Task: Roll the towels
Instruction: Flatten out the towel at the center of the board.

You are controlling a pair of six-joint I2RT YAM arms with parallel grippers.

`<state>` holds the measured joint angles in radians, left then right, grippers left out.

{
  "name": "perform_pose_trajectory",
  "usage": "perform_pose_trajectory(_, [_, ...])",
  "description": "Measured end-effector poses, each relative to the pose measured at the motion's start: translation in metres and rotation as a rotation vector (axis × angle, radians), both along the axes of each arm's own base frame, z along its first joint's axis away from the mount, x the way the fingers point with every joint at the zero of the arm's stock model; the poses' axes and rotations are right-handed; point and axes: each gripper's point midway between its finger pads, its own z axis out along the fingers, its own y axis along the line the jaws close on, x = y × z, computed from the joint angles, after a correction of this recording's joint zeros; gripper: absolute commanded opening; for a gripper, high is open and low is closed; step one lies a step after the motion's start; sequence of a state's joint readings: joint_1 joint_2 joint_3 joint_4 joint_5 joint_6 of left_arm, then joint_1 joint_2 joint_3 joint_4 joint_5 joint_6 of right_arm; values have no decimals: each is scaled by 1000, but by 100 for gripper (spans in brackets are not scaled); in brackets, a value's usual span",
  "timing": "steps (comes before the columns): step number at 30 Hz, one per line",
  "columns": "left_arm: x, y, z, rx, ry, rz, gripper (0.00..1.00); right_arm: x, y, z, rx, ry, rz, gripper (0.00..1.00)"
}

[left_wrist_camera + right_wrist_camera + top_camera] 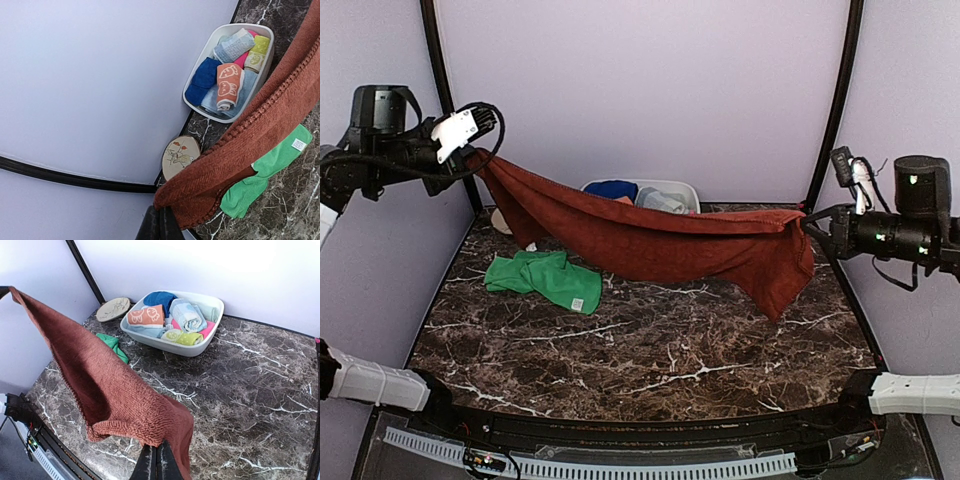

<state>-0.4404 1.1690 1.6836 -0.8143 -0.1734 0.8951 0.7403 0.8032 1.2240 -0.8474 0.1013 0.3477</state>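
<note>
Long rust-brown cloth towel [650,240] strung in air before white oval plastic basin [688,186], left tool [472,153] and right tool [808,220] each clamped on an end. Inside basin, orange printed towel [145,316] looks rolled; bright green towel [542,278] crumpled beside basin, not yet rolled.

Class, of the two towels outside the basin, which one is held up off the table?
The long rust-brown towel: it hangs stretched between the left hand and the right hand, while the green towel lies crumpled on the table.

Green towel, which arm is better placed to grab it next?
Left, probably. The green towel lies left on the table, near the left gripper; the right gripper is far across. Both hold the rust-brown towel.
</note>
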Motion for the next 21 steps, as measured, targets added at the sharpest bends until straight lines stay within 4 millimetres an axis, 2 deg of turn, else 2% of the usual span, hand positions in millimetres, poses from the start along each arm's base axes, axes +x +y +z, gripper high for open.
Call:
perform_pose_trajectory(3, [-28,5,1,-4,19,-40,0,-9,-9,14,14,-14,-1,0])
perform_pose_trajectory(6, [-47,9,-9,10,75,-69,0,-18,-17,18,11,-9,-2,0])
perform_pose_trajectory(12, [-61,6,-41,43,209,-111,0,-20,-20,-6,-39,56,-11,0])
perform_pose_trajectory(14, [-59,3,-65,58,271,-119,0,-17,-17,-26,-74,94,-12,0])
perform_pose_trajectory(17, [-52,-1,-118,108,402,-114,0,-8,-10,-64,-156,171,-11,0])
perform_pose_trajectory(19, [-40,-5,-146,140,469,-103,0,1,-6,-80,-210,204,-13,0])
perform_pose_trajectory(21, [-20,-10,-166,170,504,-86,0,16,-4,-92,-263,225,-23,0])
